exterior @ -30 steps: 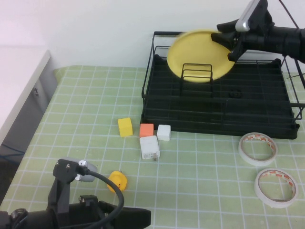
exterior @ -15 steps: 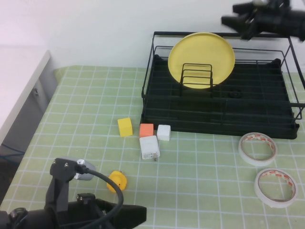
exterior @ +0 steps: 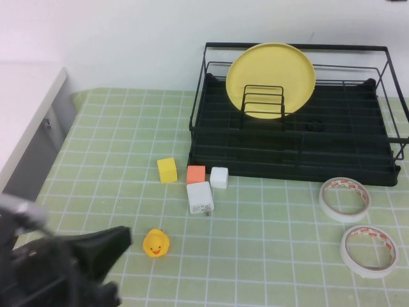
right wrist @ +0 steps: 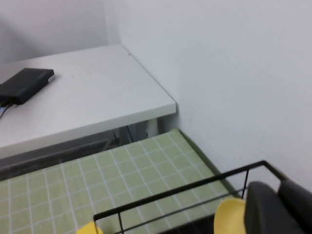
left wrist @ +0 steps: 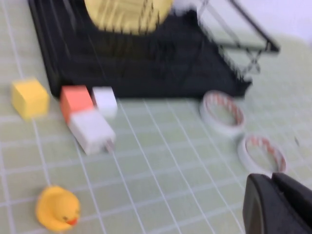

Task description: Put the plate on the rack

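Note:
The pale-yellow plate [exterior: 270, 77] stands upright on edge in the black wire rack [exterior: 287, 171], behind a small upright divider, leaning toward the rack's back frame. It also shows in the left wrist view [left wrist: 126, 12] with the rack [left wrist: 146, 63], and its edge shows in the right wrist view [right wrist: 229, 214] under the rack's top wire [right wrist: 195, 189]. My right gripper [right wrist: 280, 187] is out of the high view, above the rack's back corner, shut and empty. My left gripper [exterior: 120, 238] hangs over the table's near left, also seen in its own wrist view [left wrist: 273, 178], shut and empty.
In front of the rack lie a yellow cube [exterior: 167, 170], an orange cube [exterior: 196, 174], a white cube [exterior: 219, 177] and a white charger [exterior: 200, 197]. A rubber duck [exterior: 155, 243] sits near my left gripper. Two tape rolls [exterior: 345, 199] [exterior: 369, 251] lie at the right. A white counter [exterior: 25, 109] borders the left.
My right gripper let go of the plate, which now stands in the rack, and rose out of the high view. My left arm has shifted left and closer to the camera.

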Controlling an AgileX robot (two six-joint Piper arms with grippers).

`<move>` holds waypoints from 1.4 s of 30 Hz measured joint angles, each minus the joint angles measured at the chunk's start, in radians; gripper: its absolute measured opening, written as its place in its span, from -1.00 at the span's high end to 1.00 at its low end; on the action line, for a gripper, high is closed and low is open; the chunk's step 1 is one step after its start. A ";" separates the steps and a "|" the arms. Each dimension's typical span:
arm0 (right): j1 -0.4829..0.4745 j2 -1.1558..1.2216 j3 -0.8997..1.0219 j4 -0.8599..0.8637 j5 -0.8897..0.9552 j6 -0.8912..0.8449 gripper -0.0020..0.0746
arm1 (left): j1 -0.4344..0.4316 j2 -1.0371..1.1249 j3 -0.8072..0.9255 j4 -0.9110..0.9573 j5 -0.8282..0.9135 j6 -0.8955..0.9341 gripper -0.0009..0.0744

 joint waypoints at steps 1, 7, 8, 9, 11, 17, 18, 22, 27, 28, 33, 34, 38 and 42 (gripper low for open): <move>-0.002 -0.014 0.000 -0.018 0.001 0.032 0.85 | 0.000 -0.042 0.014 0.000 -0.014 0.000 0.98; 0.025 -0.115 0.000 -0.069 0.011 0.144 0.92 | 0.000 -0.294 0.137 -0.039 -0.118 -0.002 0.98; 0.036 -0.137 0.000 -0.083 0.011 0.156 0.93 | 0.000 -0.336 0.157 -0.044 -0.142 -0.002 0.98; 0.056 -0.161 0.000 -0.106 0.013 0.169 0.93 | 0.000 -0.377 0.173 -0.049 -0.167 -0.002 0.98; 0.099 -0.207 0.000 -0.163 0.013 0.196 0.93 | 0.000 -0.444 0.190 -0.056 -0.211 -0.002 0.98; 0.248 -0.298 0.000 -0.263 0.013 0.221 0.93 | 0.000 -0.581 0.191 -0.071 -0.344 -0.002 0.98; 0.269 -0.307 0.000 -0.268 0.013 0.221 0.93 | 0.000 -0.592 0.191 -0.073 -0.357 -0.002 0.98; 0.361 -0.339 0.000 -0.291 0.013 0.223 0.93 | 0.000 -0.604 0.193 -0.075 -0.371 0.002 0.98; 0.433 -0.388 0.000 -0.342 0.013 0.240 0.93 | 0.000 -0.604 0.195 -0.079 -0.377 0.000 0.98; 0.444 -0.400 0.000 -0.355 0.013 0.250 0.92 | 0.000 -0.604 0.196 -0.079 -0.377 0.000 0.98; 0.480 -0.457 -0.002 -0.445 0.013 0.338 0.92 | 0.000 -0.604 0.196 -0.080 -0.378 0.000 0.98; 0.485 -0.468 -0.002 -0.468 0.013 0.357 0.92 | 0.000 -0.604 0.196 -0.080 -0.378 0.000 0.98; 0.528 -0.510 0.001 -0.518 0.013 0.381 0.92 | 0.000 -0.604 0.196 -0.081 -0.378 0.000 0.98; 0.610 -0.571 0.054 -0.553 0.013 0.380 0.92 | 0.000 -0.604 0.196 -0.081 -0.378 0.000 0.98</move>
